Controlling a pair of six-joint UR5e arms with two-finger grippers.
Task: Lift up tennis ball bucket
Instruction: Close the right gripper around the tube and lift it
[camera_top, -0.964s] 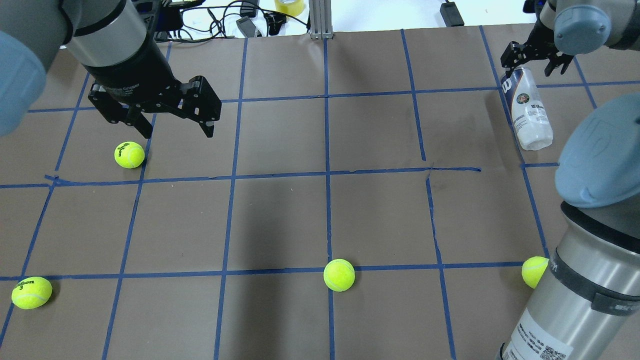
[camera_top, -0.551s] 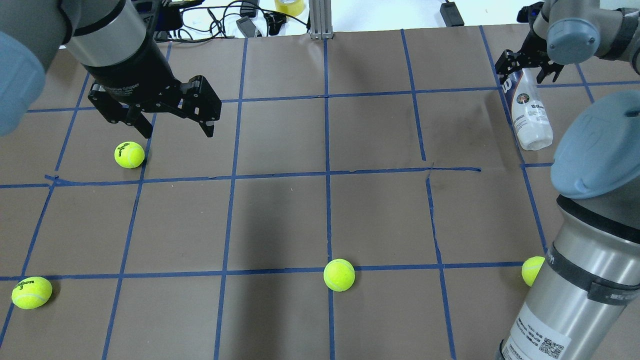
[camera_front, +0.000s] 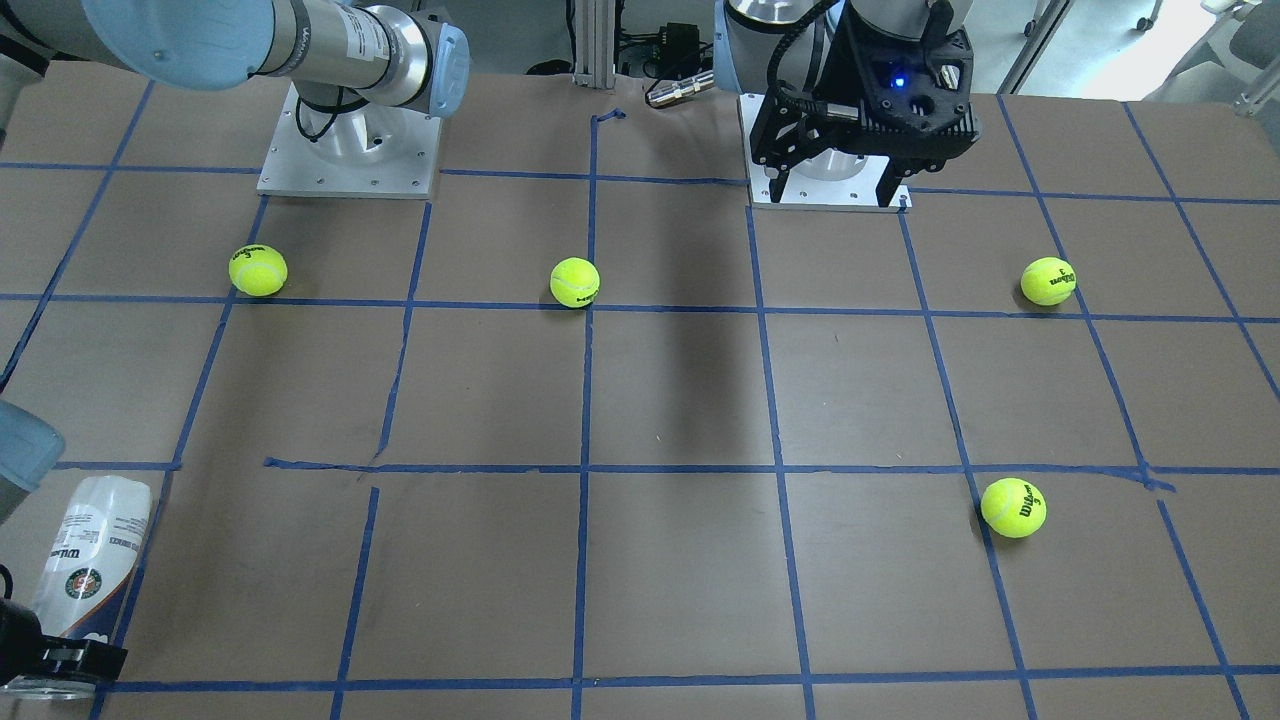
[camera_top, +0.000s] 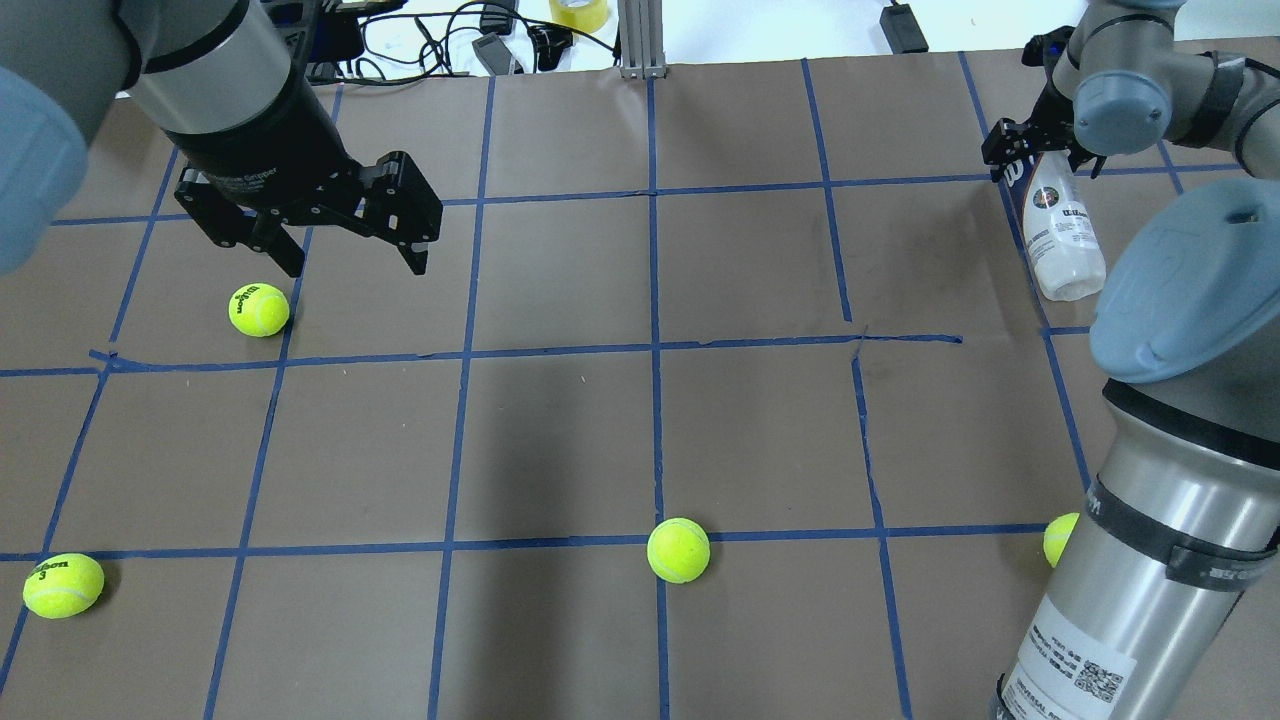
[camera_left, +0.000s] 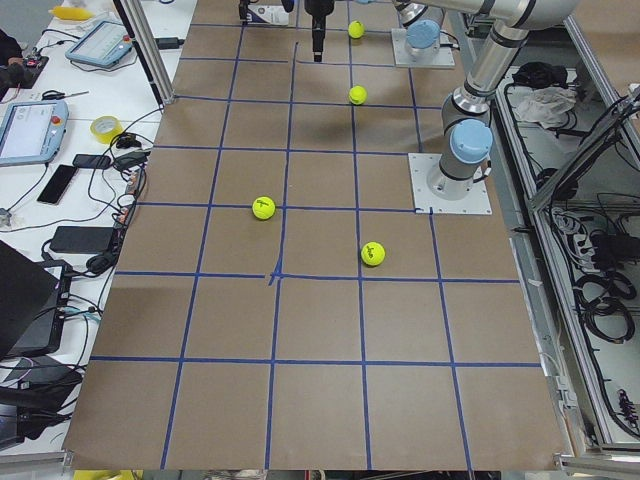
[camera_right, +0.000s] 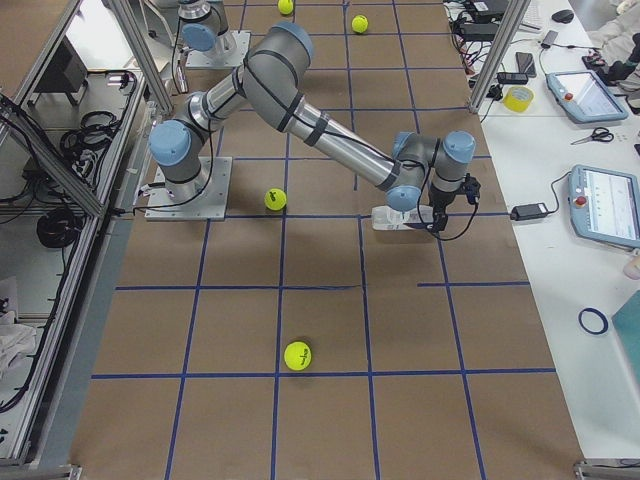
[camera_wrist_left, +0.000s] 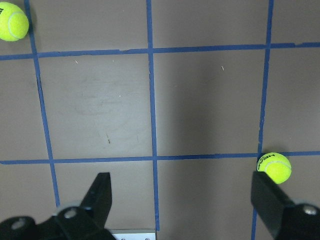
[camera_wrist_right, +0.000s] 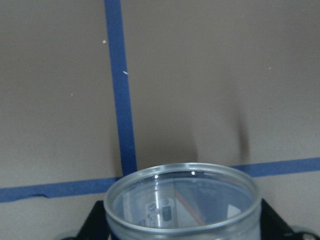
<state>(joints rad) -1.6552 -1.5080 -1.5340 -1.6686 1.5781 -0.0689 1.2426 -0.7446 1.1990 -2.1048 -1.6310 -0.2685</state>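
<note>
The tennis ball bucket (camera_top: 1065, 235) is a clear can with a white and navy label. It lies on its side at the table's far right, and shows at the lower left of the front-facing view (camera_front: 90, 550). My right gripper (camera_top: 1040, 152) is open and straddles the can's far end. In the right wrist view the can's round clear rim (camera_wrist_right: 182, 200) sits between the two fingers (camera_wrist_right: 95, 222). My left gripper (camera_top: 356, 268) is open and empty. It hangs above the table beside a tennis ball (camera_top: 259, 309).
Three more tennis balls lie along the near side of the table (camera_top: 63, 585), (camera_top: 678, 550), (camera_top: 1062, 540), the last partly behind my right arm's base. Cables and a tape roll (camera_top: 578, 12) lie beyond the far edge. Blue tape lines grid the brown table (camera_top: 760, 430).
My right gripper has come down and slightly left, onto the can's far end. Its fingers now flank the rim. The can, the balls and my left arm have not moved.
</note>
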